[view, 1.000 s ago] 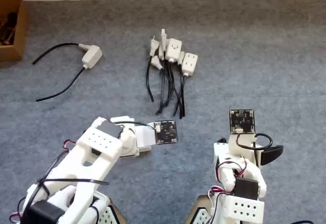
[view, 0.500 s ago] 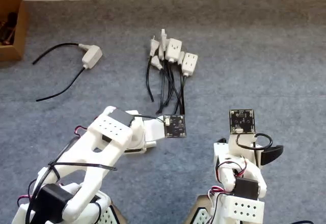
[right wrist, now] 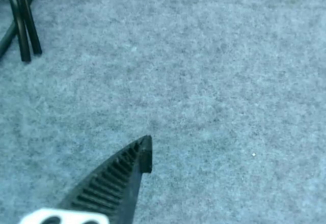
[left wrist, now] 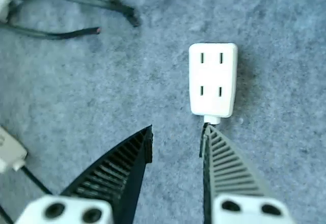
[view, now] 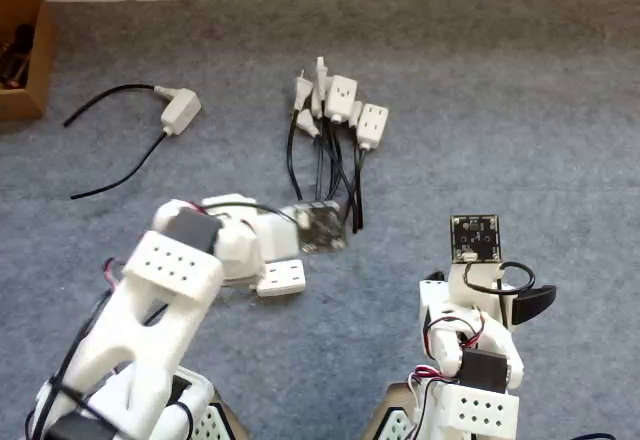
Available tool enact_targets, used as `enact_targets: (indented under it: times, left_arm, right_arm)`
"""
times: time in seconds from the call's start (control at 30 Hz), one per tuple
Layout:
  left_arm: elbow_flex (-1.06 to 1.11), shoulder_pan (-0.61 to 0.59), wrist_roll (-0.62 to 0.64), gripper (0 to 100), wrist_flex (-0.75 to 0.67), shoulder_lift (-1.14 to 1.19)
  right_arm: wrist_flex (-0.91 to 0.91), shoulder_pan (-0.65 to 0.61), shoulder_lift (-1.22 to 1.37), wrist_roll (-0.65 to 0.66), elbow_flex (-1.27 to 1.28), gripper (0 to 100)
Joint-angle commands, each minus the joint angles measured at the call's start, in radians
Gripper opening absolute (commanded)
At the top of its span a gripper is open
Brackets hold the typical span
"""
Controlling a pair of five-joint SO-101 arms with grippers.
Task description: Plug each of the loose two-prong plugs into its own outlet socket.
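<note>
The left gripper (left wrist: pixel 177 131) hangs released just over the grey worktop (view: pixel 560 140) with its jaws parted. One fingertip (left wrist: pixel 206 129) is at the near end of a white outlet socket block (left wrist: pixel 213 80); whether it touches cannot be told. The block lies flat with its slot face up, showing two pairs of slots. It sits to one side of the gap between the fingers, not inside it. The step in hand appears to be releasing this block. If it has to be gripped again, first shift the gripper sideways until the block's long axis is centred in the gap. Then lower it so that the pads bear on the two long side walls, not on the slot face. Close slowly: a fingertip landing on the block's end is likely to push it across the worktop instead of gripping it. Keep the slots unobstructed for the plug. The right gripper (view: pixel 500 295) rests near its base with jaws parted, holding nothing. The plugs lie beyond the block: a bundle of plugs and sockets (view: pixel 335 105) with black cords, and one plug (view: pixel 181 110) already in a socket toward the cardboard box (view: pixel 22 55).
</note>
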Motion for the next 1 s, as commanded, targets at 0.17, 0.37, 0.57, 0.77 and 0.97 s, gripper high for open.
enact_targets:
  times: [0.17, 0.37, 0.57, 0.77, 0.97]
  left_arm:
    - [0.001, -0.311, 0.46, 16, -0.252, -0.099]
    - [-0.136, -0.282, 0.502, 16, -0.381, 0.088]
    - [-0.421, -0.214, 0.526, 16, -0.382, 0.423]
    - [-0.654, -0.113, 0.526, 16, -0.457, 0.762]
    - [-0.769, -0.047, 0.525, 16, -0.591, 1.006]
  right_arm:
    - [0.002, -0.013, -0.01, 0.011, 0.082, 58.3]
    - [0.004, -0.013, -0.01, 0.011, 0.084, 58.3]
    - [0.004, -0.013, -0.015, 0.011, 0.085, 58.3]
    - [0.004, -0.013, -0.016, 0.011, 0.085, 58.3]
    - [0.004, -0.013, -0.018, 0.011, 0.085, 58.3]
